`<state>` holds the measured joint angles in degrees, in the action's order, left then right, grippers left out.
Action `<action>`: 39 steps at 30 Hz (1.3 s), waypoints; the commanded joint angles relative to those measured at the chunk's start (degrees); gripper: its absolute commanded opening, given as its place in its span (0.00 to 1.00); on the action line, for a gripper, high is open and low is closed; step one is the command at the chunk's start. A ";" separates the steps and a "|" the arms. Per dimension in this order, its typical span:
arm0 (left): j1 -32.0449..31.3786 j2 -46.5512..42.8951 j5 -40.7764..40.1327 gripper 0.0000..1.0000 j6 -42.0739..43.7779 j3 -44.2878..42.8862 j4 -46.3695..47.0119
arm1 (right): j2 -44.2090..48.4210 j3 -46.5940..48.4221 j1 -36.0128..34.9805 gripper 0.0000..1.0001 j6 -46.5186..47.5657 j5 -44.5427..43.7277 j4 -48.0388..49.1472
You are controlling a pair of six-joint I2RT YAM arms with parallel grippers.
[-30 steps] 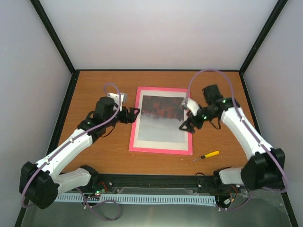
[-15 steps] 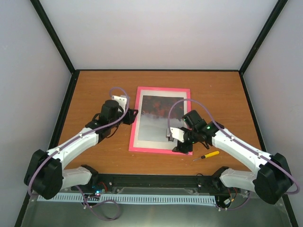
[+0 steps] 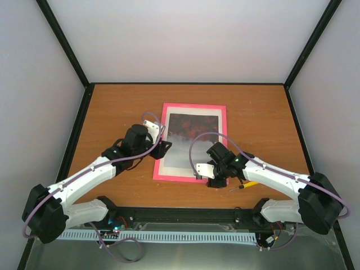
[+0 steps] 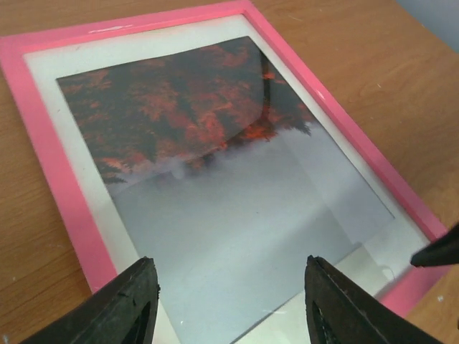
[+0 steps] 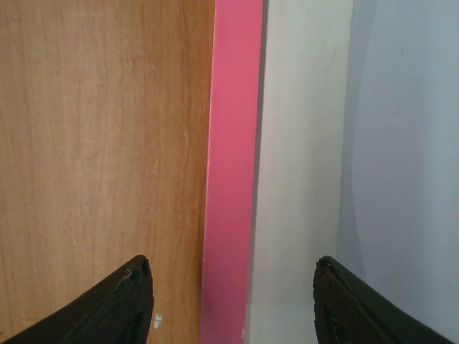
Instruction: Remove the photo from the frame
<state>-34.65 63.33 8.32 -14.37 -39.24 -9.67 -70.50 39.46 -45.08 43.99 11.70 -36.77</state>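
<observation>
The frame [image 3: 194, 106] lies flat on the table, face up, with its pink border around a white mat and the photo [image 3: 191, 143]. The photo has orange-red trees at the far end and misty grey at the near end. My left gripper [image 3: 163, 148] is open and empty at the frame's left edge. In the left wrist view it [image 4: 229, 269] hovers over the grey half of the photo [image 4: 215, 179]. My right gripper [image 3: 216, 180] is open and empty at the frame's near edge, towards its right corner. In the right wrist view it [image 5: 231, 265] straddles the pink border [image 5: 233, 143].
A small yellow-handled screwdriver [image 3: 248, 184] lies on the wooden table [image 3: 112, 112] just right of my right gripper. The white mat [image 5: 301, 143] sits between the pink border and the photo [image 5: 409, 143]. Grey walls enclose the table.
My right arm has swung from the frame's right edge down to its near edge. My left gripper has moved nearer, onto the frame's left edge.
</observation>
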 commanded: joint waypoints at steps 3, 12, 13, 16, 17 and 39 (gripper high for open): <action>-7.24 2.57 -8.91 0.55 8.39 -9.42 -12.69 | 1.20 -3.24 -0.80 0.55 0.42 -3.84 1.09; -12.00 3.09 -13.58 0.51 9.85 -11.44 -16.55 | 1.41 -5.96 -0.80 0.45 0.22 -4.72 2.66; -12.05 3.11 -13.85 0.51 9.95 -11.39 -16.83 | 0.92 -5.85 -0.80 0.44 0.22 -4.91 2.66; -12.19 2.67 -14.60 0.50 10.36 -10.70 -16.83 | -0.16 -5.95 -0.80 0.42 -0.10 -5.00 2.91; -12.19 2.32 -15.60 0.51 10.45 -10.38 -16.87 | -0.43 -6.02 -0.80 0.42 -0.19 -4.99 3.04; -15.38 -1.23 -18.19 0.56 13.25 -7.70 -14.46 | -1.38 -0.76 -0.71 0.08 -4.48 -4.91 -0.70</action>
<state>-48.38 63.90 -8.19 -2.98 -45.47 -25.23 -75.05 34.92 -45.41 41.43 5.08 -34.17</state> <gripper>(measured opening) 0.561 0.193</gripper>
